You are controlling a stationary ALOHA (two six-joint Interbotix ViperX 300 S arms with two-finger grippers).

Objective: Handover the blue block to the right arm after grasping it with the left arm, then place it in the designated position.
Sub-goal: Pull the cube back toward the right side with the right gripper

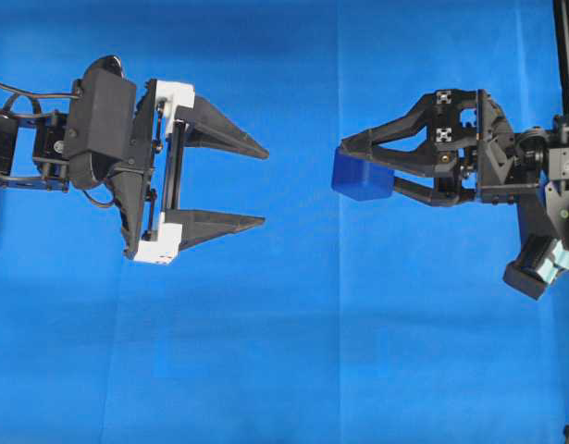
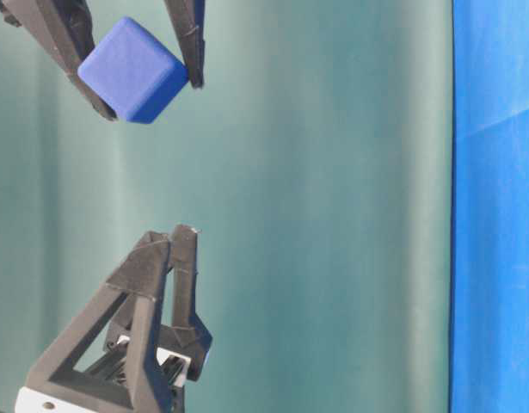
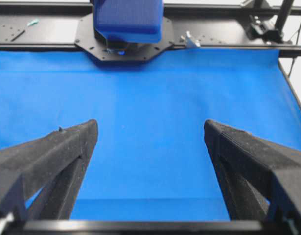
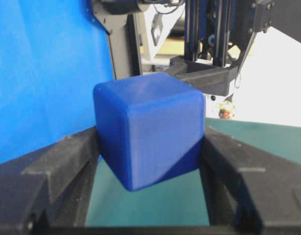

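The right gripper (image 4: 150,161) is filling the foreground of the right wrist view, its two all-black fingers (image 4: 57,166) pressing on opposite faces of the blue block (image 4: 148,129); the jaws are standing about half open and are gripping the block between them, tilted on a corner; no part of the block is touching the blue cloth (image 1: 284,351) in any view. In the overhead view the block (image 1: 361,176) is being carried in the air to the right of the cloth's centre, at the tips of the right gripper (image 1: 353,171); the left gripper (image 1: 264,185) is hanging well apart from it over the left half, its jaws spread wide and holding nothing; the table-level view is showing a clear gap between the block (image 2: 133,70) and the left fingertips (image 2: 182,237).

Judged step: the handover is appearing complete, since only the right arm is holding the block; the placing step is in hand. The next move is calling for the right arm to carry the block to the designated position, lower it until a flat face is resting on the cloth, then spread the jaws; no marker of that position is showing in these views, so its location cannot be told.

Count: one blue block; two grippers; four fingers; one blue cloth.
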